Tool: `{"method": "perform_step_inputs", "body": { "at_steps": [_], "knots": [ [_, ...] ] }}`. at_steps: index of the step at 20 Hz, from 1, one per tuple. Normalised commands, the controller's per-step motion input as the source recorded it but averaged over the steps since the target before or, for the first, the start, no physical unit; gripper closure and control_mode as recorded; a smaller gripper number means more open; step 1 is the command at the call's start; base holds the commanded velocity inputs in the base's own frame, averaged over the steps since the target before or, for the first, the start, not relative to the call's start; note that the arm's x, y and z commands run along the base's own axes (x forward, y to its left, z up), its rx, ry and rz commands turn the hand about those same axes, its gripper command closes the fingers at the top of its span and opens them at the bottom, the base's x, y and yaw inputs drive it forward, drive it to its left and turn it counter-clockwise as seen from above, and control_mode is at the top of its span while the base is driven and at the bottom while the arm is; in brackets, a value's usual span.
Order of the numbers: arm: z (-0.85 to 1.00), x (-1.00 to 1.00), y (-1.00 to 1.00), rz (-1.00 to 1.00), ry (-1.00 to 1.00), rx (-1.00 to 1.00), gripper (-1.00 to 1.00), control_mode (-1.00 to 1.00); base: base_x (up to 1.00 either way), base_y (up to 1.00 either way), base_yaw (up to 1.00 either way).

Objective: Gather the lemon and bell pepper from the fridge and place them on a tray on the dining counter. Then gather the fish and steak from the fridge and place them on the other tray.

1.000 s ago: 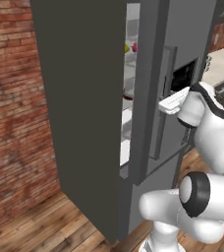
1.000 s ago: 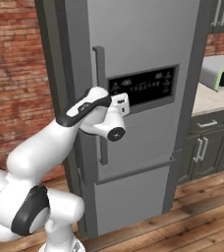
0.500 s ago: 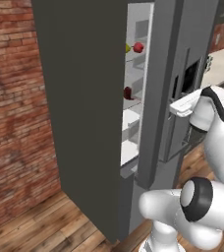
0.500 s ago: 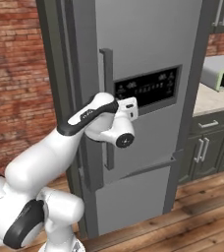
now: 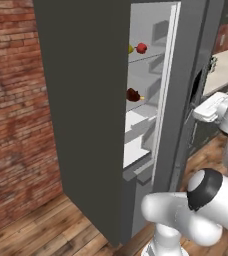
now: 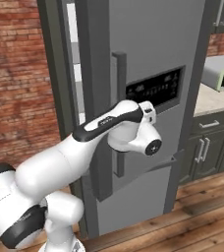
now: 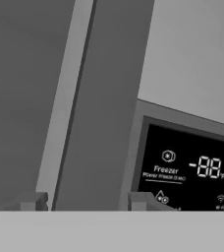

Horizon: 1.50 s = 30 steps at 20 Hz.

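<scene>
The fridge (image 5: 86, 110) stood partly open against the brick wall (image 5: 16, 115), its white interior and glass shelves visible through the gap in the left base view. The door (image 6: 148, 74) carried a long vertical handle (image 6: 118, 113) and a dark display panel (image 6: 155, 88). To the right of the fridge were grey cabinets (image 6: 207, 145) under a pale worktop, with a small appliance (image 6: 222, 71) standing on it. The floor (image 5: 51, 230) was wood plank.

The gripper (image 7: 87, 202) sat at the door handle. In the hand view its two fingertips (image 7: 33, 201) stood apart on either side of the handle bar (image 7: 99, 108), with the display panel just beside the right tip. The jaws were parted about half way; whether the pads pressed on the handle could not be determined.

On an upper shelf lay the bell pepper (image 5: 142, 48), with the lemon (image 5: 130, 49) just beside it at the side wall. On the shelf below lay the steak (image 5: 133, 94).
</scene>
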Motion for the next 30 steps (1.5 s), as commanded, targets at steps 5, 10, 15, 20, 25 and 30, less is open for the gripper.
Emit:
{"method": "perform_step_inputs", "body": {
  "at_steps": [5, 10, 15, 20, 25, 30],
  "knots": [
    [0.10, -0.09, -0.81, -0.13, 0.01, 0.00, -1.00, -1.00, 0.00, 0.00, 0.00],
    [0.05, -0.52, -0.44, -0.16, -0.04, 0.00, -1.00, -1.00, 0.00, 0.00, 0.00],
    [0.15, -1.00, 0.14, -0.15, -0.23, 0.00, -1.00, -1.00, 0.00, 0.00, 0.00],
    [0.27, -0.72, 0.30, -0.11, -0.19, 0.00, -1.00, -1.00, 0.00, 0.00, 0.00],
    [0.34, -0.41, -0.07, -0.04, -0.08, 0.00, -1.00, -1.00, 0.00, 0.00, 0.00],
    [0.31, -0.12, -0.21, -0.01, -0.02, -0.03, -1.00, -1.00, 0.00, 0.00, 0.00]
  ]
}}
